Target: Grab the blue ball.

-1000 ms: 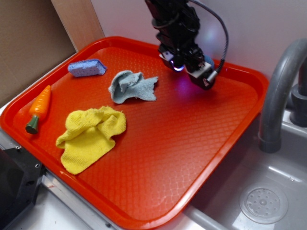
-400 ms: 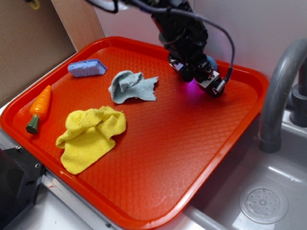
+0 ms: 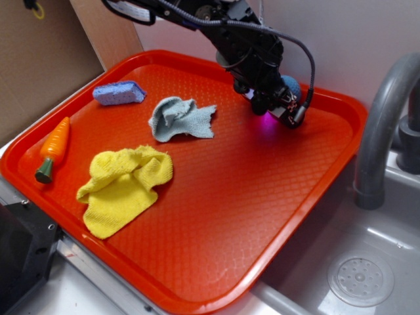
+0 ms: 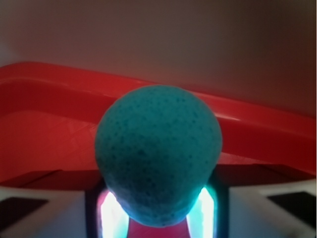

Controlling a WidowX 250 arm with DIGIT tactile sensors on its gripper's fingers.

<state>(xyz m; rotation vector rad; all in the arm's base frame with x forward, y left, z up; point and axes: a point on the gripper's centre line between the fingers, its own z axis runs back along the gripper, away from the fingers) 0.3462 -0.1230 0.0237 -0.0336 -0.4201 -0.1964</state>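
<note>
The blue ball (image 3: 291, 85) rests at the back right of the red tray (image 3: 216, 216), close to its far rim. My gripper (image 3: 281, 106) has come down over it and mostly hides it in the exterior view. In the wrist view the blue ball (image 4: 157, 151) fills the middle, sitting between the two fingers (image 4: 221, 196) of my gripper (image 4: 156, 201). Bright slits of light show on both sides between the ball's lower part and the fingers. The jaws stand open around the ball, and the tray's far rim (image 4: 257, 119) runs just behind it.
On the tray lie a grey-blue rag (image 3: 178, 119), a yellow cloth (image 3: 123, 185), a blue-purple sponge (image 3: 119, 92) and a toy carrot (image 3: 53, 147). A wall stands right behind the tray. A grey faucet (image 3: 380, 125) and sink (image 3: 357, 279) are at the right.
The gripper moved right and down toward the tray's back right, closing in on the blue ball until it sits between the fingers. Nothing else moved.
</note>
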